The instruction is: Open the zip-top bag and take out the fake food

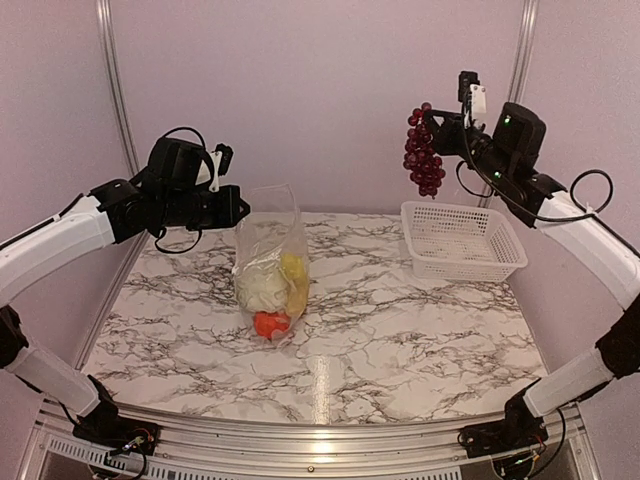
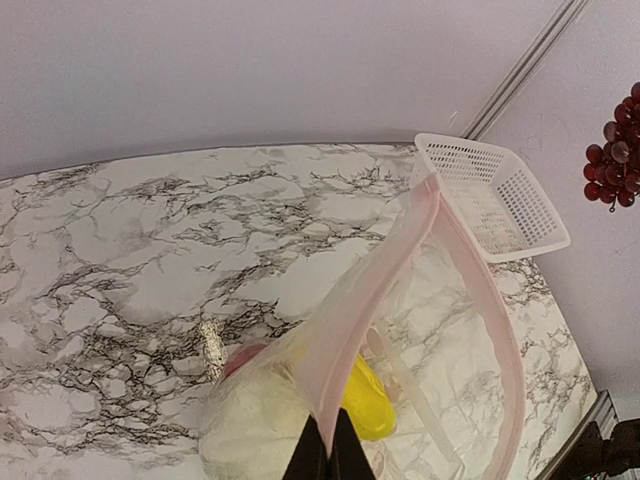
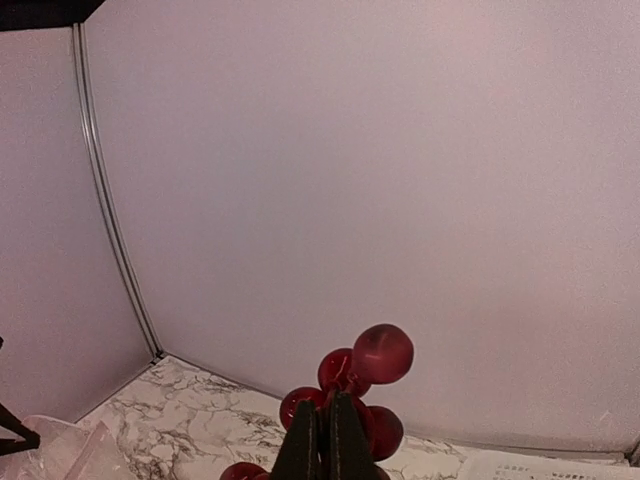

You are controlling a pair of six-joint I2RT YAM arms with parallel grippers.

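The clear zip-top bag [image 1: 268, 262] hangs upright over the table middle, its bottom resting on the marble. My left gripper [image 1: 240, 207] is shut on the bag's pink zip rim [image 2: 375, 290], pinching it at the upper left edge. Inside the bag sit a pale green leafy piece [image 1: 262, 290], a yellow piece [image 2: 368, 400] and an orange-red ball [image 1: 270, 323]. My right gripper [image 1: 432, 128] is held high at the right, shut on the top of the dark purple grape cluster [image 1: 423, 152], which dangles in the air above the left edge of the basket.
A white lattice basket [image 1: 462, 241] stands at the back right of the marble table [image 1: 400, 330]. Aluminium frame posts [image 1: 112, 80] run up at the back corners, with pale walls behind.
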